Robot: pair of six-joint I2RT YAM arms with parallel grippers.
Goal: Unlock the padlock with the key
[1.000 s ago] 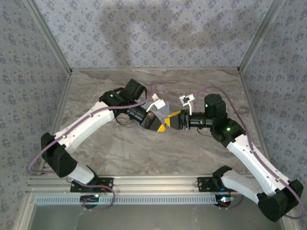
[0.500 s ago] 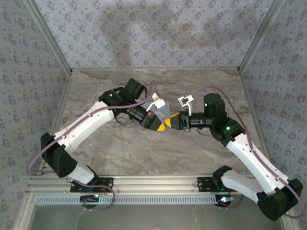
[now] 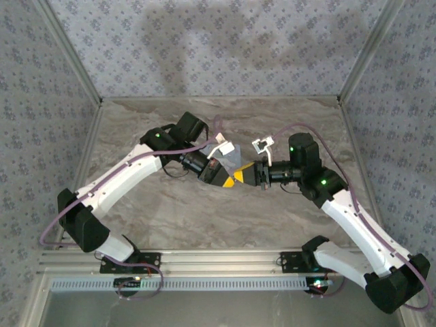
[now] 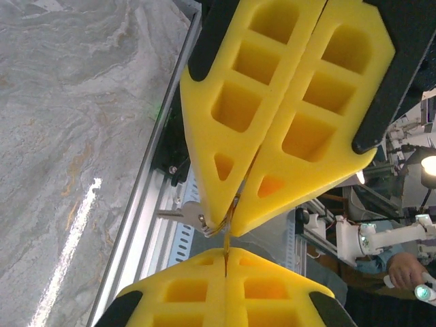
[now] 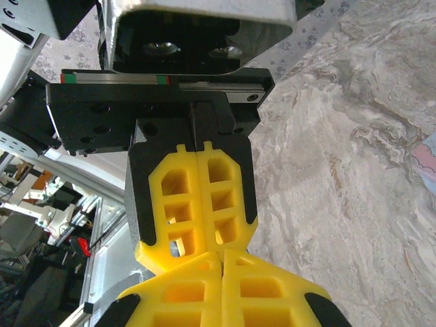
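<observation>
Meeting tip to tip, left claw [image 4: 229, 222] and right claw [image 4: 225, 255] are closed, silvery sliver [image 4: 192, 213] beside them

Your left gripper [image 3: 230, 180] and right gripper [image 3: 245, 174] meet tip to tip above the middle of the table [image 3: 204, 218], each blocking the other's way forward; a box [image 3: 230, 158] lies just behind them. Bare table lies open nearer you and at both sides, up to the walls [image 3: 41, 102]
</observation>
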